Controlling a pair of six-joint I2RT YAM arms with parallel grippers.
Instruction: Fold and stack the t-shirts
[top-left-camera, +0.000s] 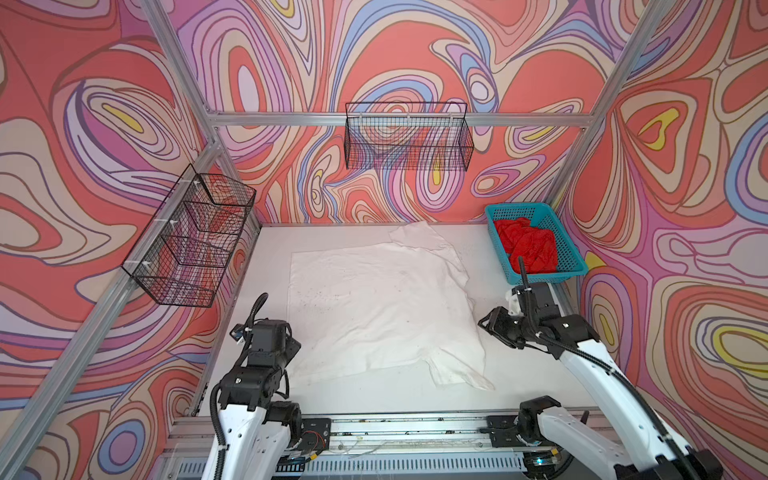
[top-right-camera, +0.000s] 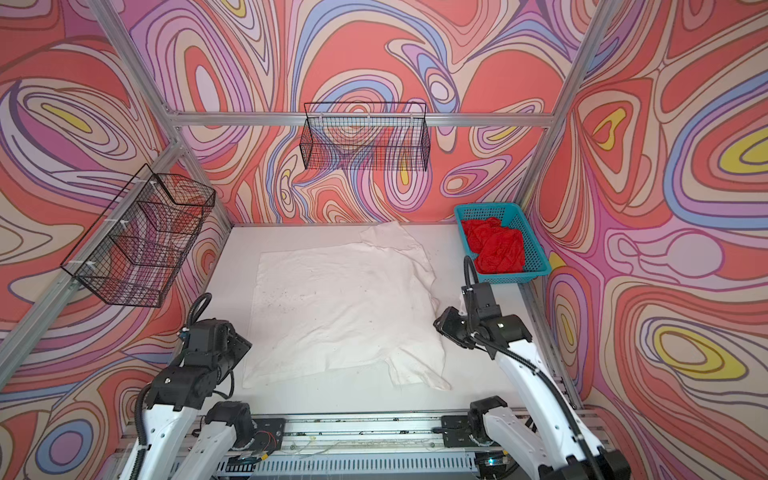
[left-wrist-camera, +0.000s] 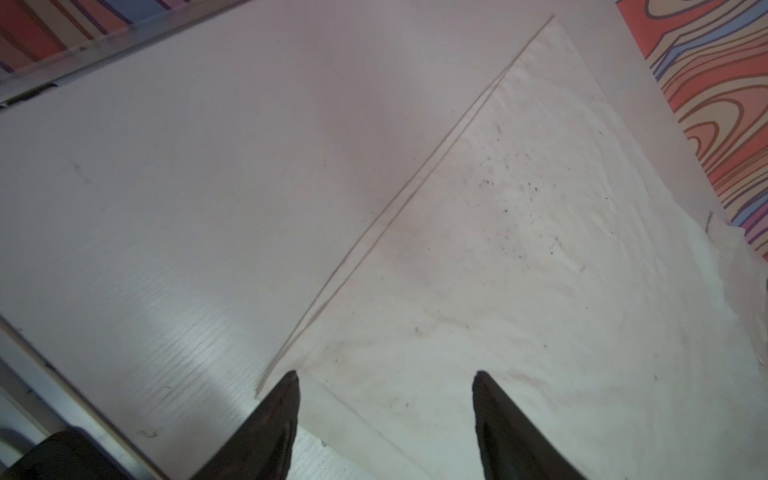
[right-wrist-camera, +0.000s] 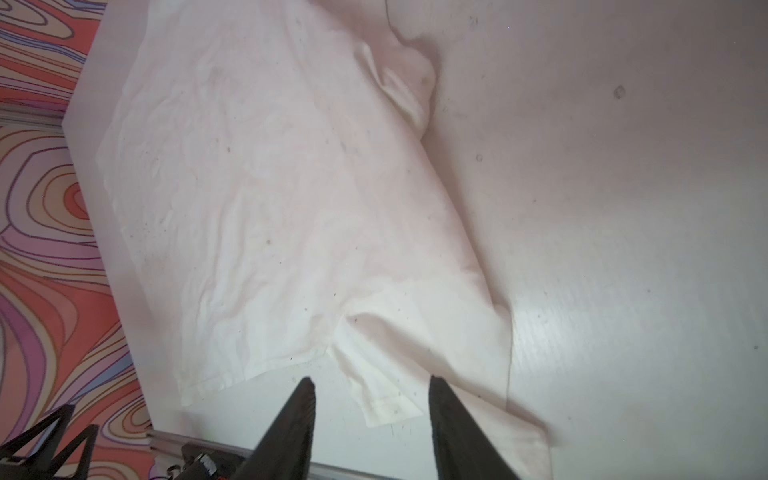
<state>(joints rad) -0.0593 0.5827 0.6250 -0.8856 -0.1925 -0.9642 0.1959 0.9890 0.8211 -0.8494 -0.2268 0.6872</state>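
White t-shirt lies spread flat on the white bench, filling the middle of both top views; faint dark specks on the cloth. One sleeve points to the upper middle near the back wall, the other to the lower right of the shirt. Straight hem edge runs down the shirt's left side. Red t-shirt sits crumpled inside the teal basket at right of centre, against the side wall, well apart from the white one.

Left tool: jaws parted wide, nothing between them, hovering over the near hem corner of the white t-shirt in the left wrist view; in a top view the arm sits at lower left, beside the shirt's left edge. Right tool: jaws parted, holding nothing, with the near sleeve's cuff showing between the fingertips in the right wrist view; contact with cloth cannot be told. In a top view that arm is at the right, by the shirt's right edge.

Two black wire baskets hang on the frame, upper middle and left.
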